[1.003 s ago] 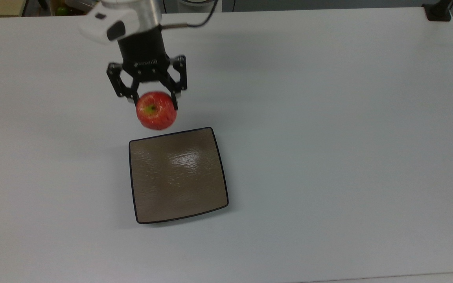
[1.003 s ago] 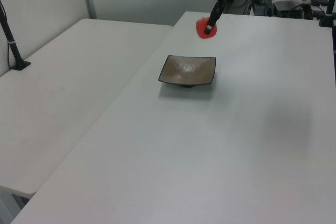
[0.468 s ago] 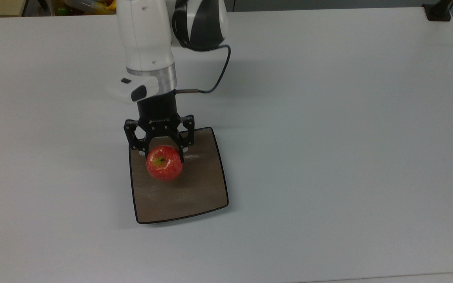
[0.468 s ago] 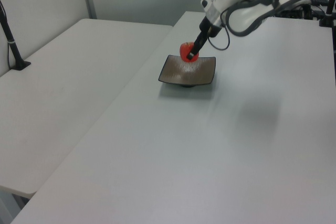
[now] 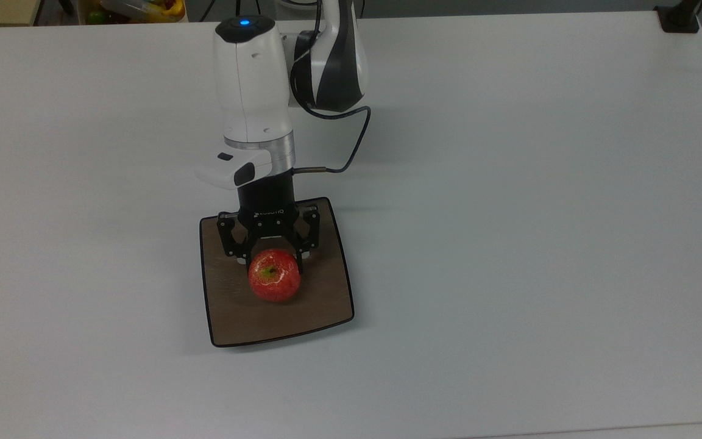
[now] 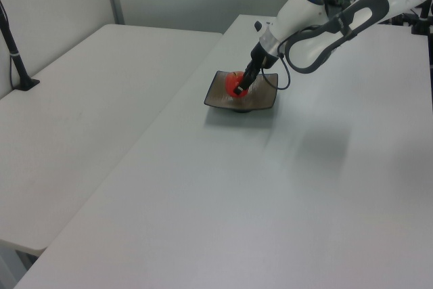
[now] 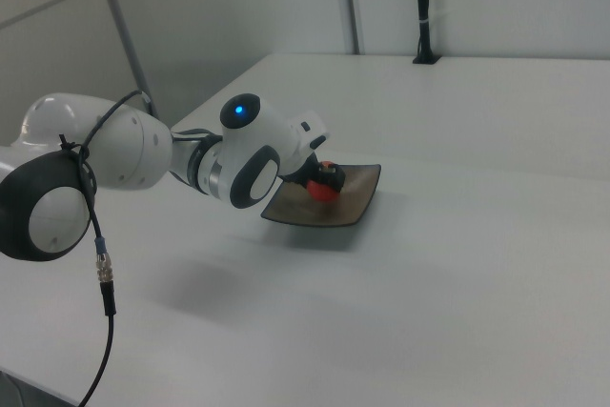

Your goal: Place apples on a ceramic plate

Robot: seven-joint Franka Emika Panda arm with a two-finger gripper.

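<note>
The small red apple [image 5: 274, 279] with a yellow-green stem hollow sits between the black fingers of my gripper [image 5: 273, 265], which is starting to open. It hangs low over the middle of the square taupe-brown ceramic plate [image 5: 323, 299]; whether it touches the plate I cannot tell. In the left view the apple [image 6: 234, 85] is over the plate [image 6: 262, 99], with the gripper [image 6: 240, 86] coming down from the upper right. The right view has the apple [image 7: 328, 186] above the plate [image 7: 351, 203], partly behind the black fingers.
The white arm [image 5: 253, 91] and its black cable [image 5: 351, 146] reach over the plate's far edge. A black clamp [image 5: 679, 17] stands at the table's far right corner. In the left view a second white table [image 6: 81, 99] with a black pole [image 6: 15, 52] adjoins.
The gripper carried the apple from beyond the plate's far edge to over the plate's middle and lowered it close to the surface. The plate has not moved.
</note>
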